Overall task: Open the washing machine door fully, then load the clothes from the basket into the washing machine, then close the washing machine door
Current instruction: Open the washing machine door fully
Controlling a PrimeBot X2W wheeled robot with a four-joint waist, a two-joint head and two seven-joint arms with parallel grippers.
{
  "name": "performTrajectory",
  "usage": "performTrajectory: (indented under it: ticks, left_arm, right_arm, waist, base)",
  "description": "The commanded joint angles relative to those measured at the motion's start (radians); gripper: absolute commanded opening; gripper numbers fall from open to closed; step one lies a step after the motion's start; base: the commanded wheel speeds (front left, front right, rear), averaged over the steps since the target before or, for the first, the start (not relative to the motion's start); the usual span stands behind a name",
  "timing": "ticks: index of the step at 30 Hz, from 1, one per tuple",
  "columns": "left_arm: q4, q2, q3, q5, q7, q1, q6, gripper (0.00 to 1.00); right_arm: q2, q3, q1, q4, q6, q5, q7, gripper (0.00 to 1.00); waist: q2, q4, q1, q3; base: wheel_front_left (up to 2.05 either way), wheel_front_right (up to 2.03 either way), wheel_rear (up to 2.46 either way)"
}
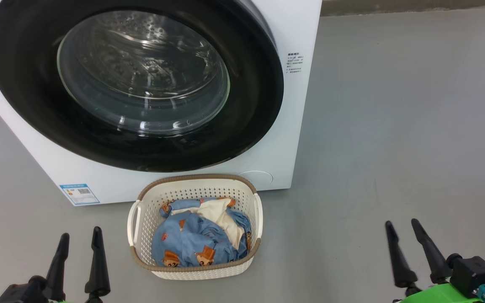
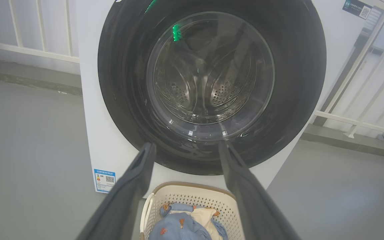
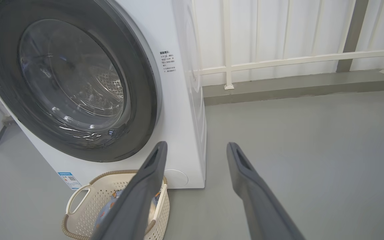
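My left gripper (image 1: 81, 232) and right gripper (image 1: 402, 222) are hanging low at either side, both released, fingers spread, gripping nothing. Between them the basket (image 1: 141, 256) is sitting on the floor (image 1: 394, 126), just before the bottom front edge of the washing machine (image 1: 297, 126), with the clothes (image 1: 192, 240) lying inside it. Beyond, the washing machine door (image 1: 36, 97) is looking shut. Nothing done yet, I'm judging: opening, loading and closing are all waiting.

You face the washing machine door (image 1: 141, 80) shut at 12 o'clock, barring the way in. The basket (image 1: 196, 182) stands close below it, open-topped, its clothes (image 1: 192, 240) reachable from above. Open floor (image 1: 394, 126) runs from 1 to 3 o'clock.
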Motion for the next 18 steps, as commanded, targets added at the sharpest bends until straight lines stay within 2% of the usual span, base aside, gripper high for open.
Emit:
performTrajectory:
  ticks: [1, 8, 18]
  left_arm:
    - [-0.026, 0.012, 0.032, 0.005, -0.01, -0.009, -0.003, 1.0]
    - [-0.026, 0.012, 0.03, 0.013, -0.01, -0.011, -0.003, 1.0]
    - [-0.036, 0.032, 0.017, 0.023, -0.01, -0.019, -0.003, 1.0]
  right_arm:
    - [-0.009, 0.016, -0.028, -0.033, 0.001, 0.011, -0.012, 0.0]
    - [-0.009, -0.021, -0.042, -0.034, 0.001, 0.153, -0.012, 0.0]
    - [-0.009, -0.089, -0.078, -0.013, 0.001, 0.499, -0.012, 0.0]
  waist:
    - [0.0, 0.002, 0.0, 0.004]
    - [0.0, 0.004, 0.0, 0.019]
    - [0.0, 0.006, 0.0, 0.077]
  base:
    - [0.0, 0.0, 0.0]
    - [0.0, 0.0, 0.0]
    - [0.0, 0.0, 0.0]
